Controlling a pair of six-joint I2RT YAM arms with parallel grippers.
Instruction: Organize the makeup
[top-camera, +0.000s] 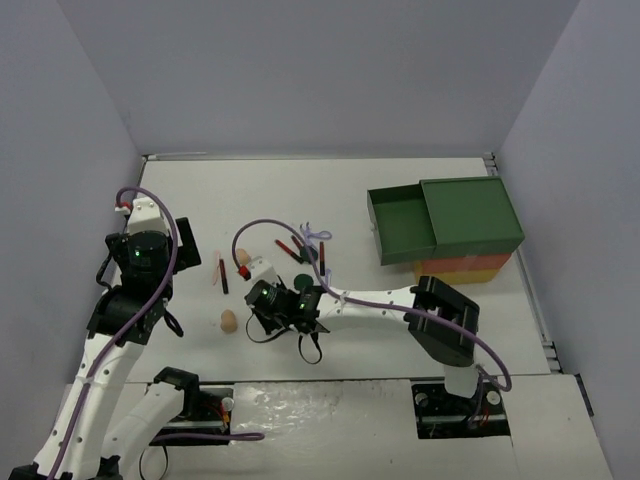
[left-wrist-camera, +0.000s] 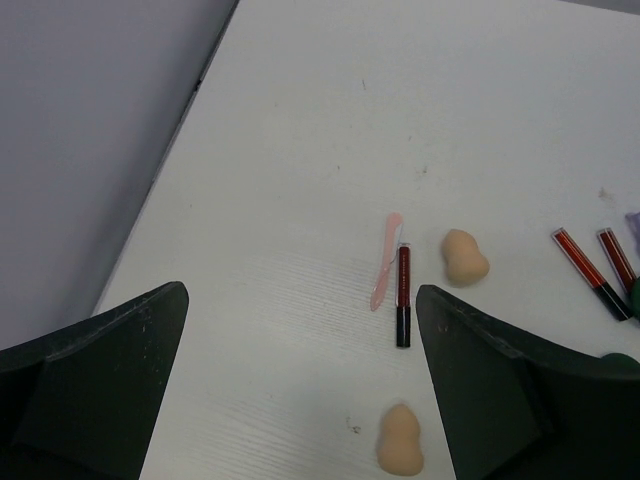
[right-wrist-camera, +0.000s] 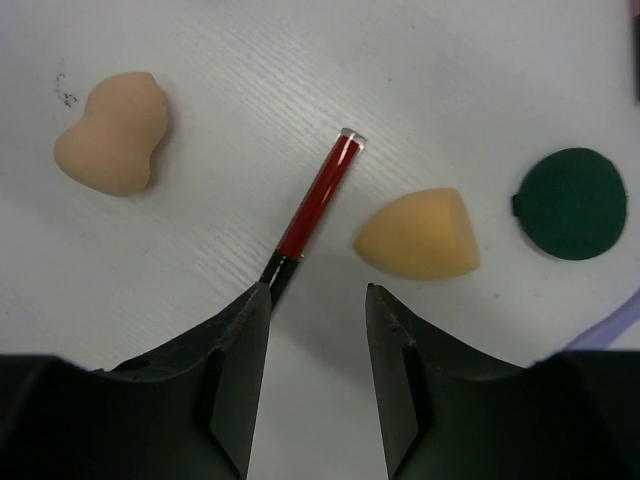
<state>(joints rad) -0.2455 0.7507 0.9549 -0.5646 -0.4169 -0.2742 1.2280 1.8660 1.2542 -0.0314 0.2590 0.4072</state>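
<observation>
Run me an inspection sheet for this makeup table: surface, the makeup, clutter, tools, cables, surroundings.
Surface: white table, a few small dark specks.
Job's things: all loose on the table. Peanut-shaped sponge, wedge sponge, third sponge; pink stick beside dark red stick; green disc; lilac wand.
Clutter: none beyond the makeup. Storage: layered box at the right, its green drawer slid out.
Tools: left tool open, above the table, holding nothing. Right tool open, low over the black end of a red stick.
Cables: purple cables loop along both arms.
Surroundings: plain lilac-grey walls on three sides; a plastic-covered strip and the arms' black mounts along the front.
</observation>
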